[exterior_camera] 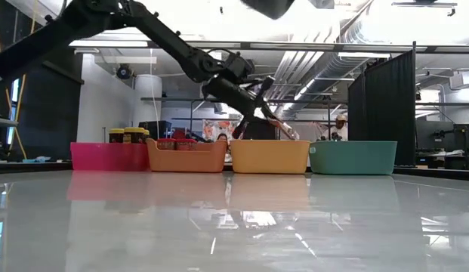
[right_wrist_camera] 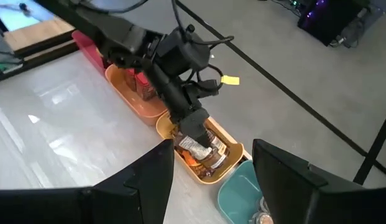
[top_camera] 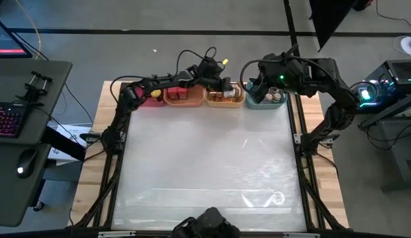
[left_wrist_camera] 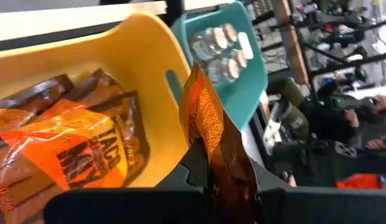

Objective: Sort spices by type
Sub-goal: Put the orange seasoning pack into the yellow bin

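My left gripper [left_wrist_camera: 220, 180] hovers over the yellow bin [top_camera: 225, 99], shut on a flat orange-brown foil packet [left_wrist_camera: 208, 118]. More foil packets [left_wrist_camera: 62, 149] lie inside that bin. My right gripper [right_wrist_camera: 211, 180] is open, raised above the teal bin [top_camera: 266, 100] and touching nothing. That bin holds grey-brown-lidded jars [left_wrist_camera: 220, 50]. Yellow-lidded jars [exterior_camera: 124, 136] stand in the pink bin [exterior_camera: 106, 156], and small red boxes [right_wrist_camera: 142, 84] sit in the orange bin [exterior_camera: 187, 157]. My left gripper pinches the foil packet between its two fingers at one end [left_wrist_camera: 229, 167]. The rest of the packet sticks out past the fingertips. In the low view the packet [exterior_camera: 278, 125] slants down from the fingers and is lifted clear above the yellow bin [exterior_camera: 269, 156].
The four bins stand side by side along the table's far edge. The white tabletop [top_camera: 205, 165] stretches from them to the near edge. A desk with a keyboard [top_camera: 10, 119] stands off the table's left. People show in the room behind.
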